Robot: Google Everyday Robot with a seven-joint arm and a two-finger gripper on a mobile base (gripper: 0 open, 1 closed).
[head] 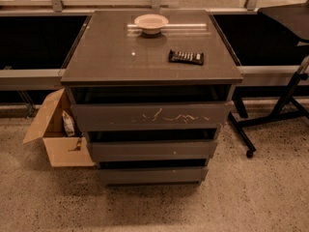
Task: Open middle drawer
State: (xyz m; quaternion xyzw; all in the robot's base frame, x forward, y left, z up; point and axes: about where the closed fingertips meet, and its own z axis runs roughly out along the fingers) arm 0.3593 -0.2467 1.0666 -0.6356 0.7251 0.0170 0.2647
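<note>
The middle drawer [152,150] runs left to right below the scratched front [120,117], facing near; the gripper is out of view, so its state cannot be told.

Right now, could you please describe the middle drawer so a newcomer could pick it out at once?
With the gripper out of view, find the dark grey cabinet with a bowl on top. Its middle drawer is the plain second front, below the white-scratched front and above the narrower bottom front.

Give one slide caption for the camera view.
Grey cabinet with middle drawer closed, bowl on top; tool out of view.
</note>
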